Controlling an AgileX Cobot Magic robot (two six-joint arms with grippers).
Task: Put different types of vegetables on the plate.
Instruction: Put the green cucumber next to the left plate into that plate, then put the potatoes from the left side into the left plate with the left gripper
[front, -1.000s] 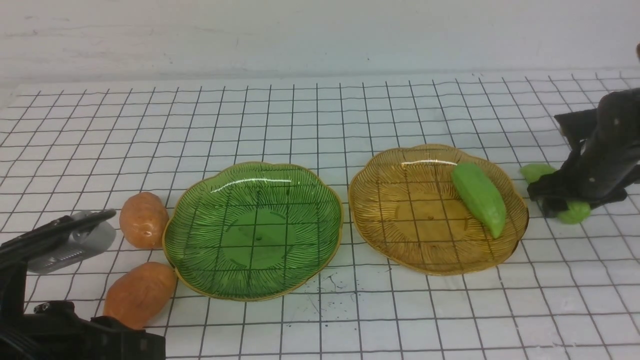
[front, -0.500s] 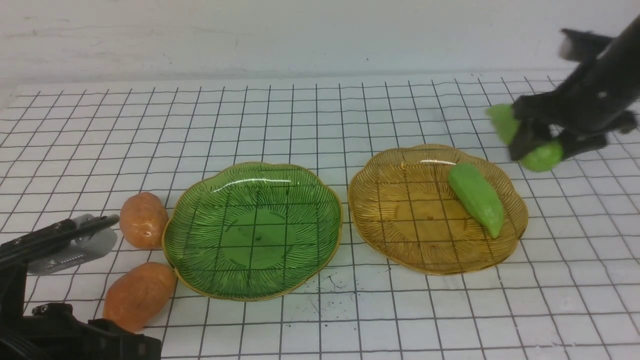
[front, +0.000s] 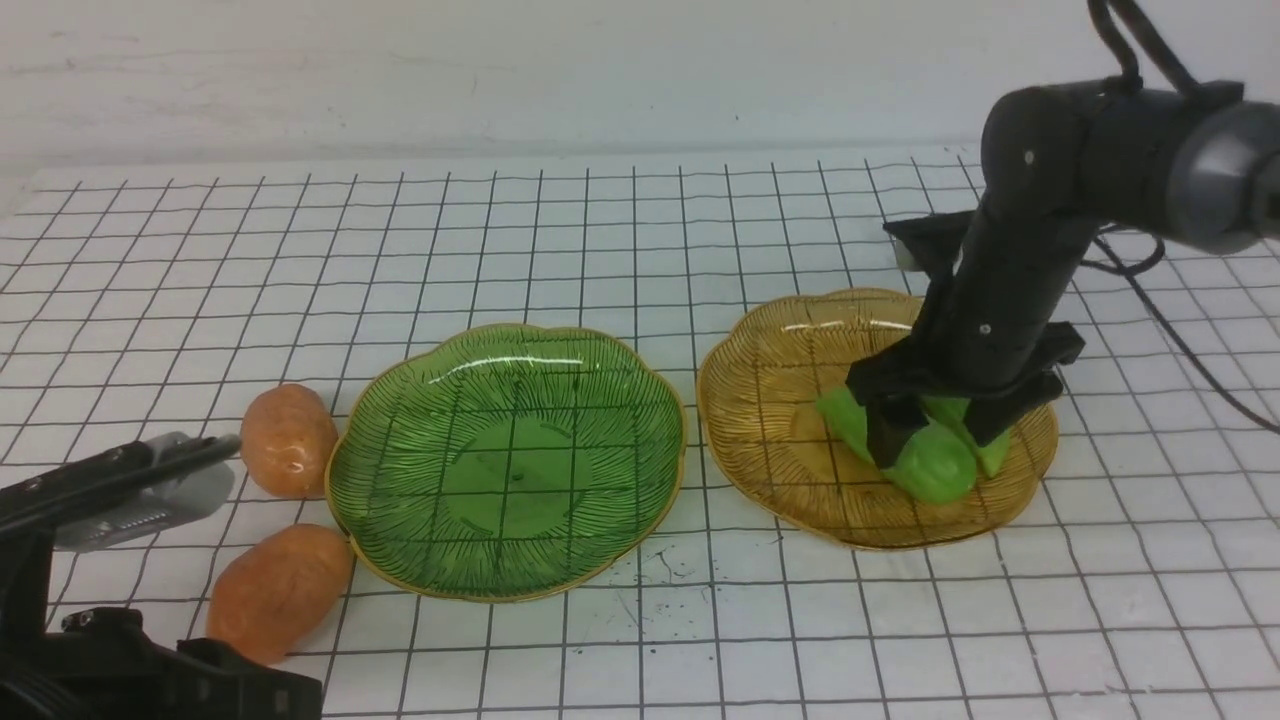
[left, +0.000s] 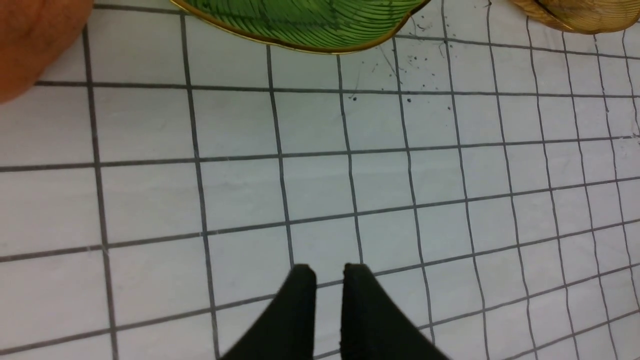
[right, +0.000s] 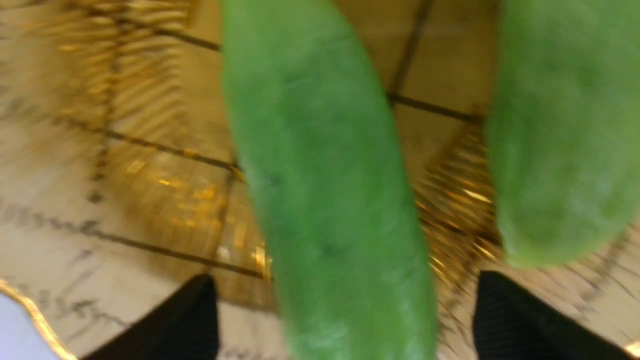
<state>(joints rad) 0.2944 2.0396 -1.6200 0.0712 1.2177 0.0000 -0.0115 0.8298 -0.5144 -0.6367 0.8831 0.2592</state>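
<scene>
At far left the left tool (left: 330, 277) hangs over the white gridded surface (front: 600, 230), its tips nearly together and gripping nothing. Just beside it, two glossy orange-brown oval toy potatoes (front: 288, 440) (front: 280, 590) lie on the surface by the rim of the ribbed green glass plate (front: 505, 598), which holds nothing. On the amber glass plate (front: 770, 340) lie both light-green tapered toy gourds (right: 325, 200) (right: 560, 125). The right tool (front: 935, 440) straddles the first with fingers spread wide and clear gaps either side. The gourd placement looks nearly done. Next, the right tool should rise straight up without nudging either gourd. The left tool would then open and reach for a potato.
</scene>
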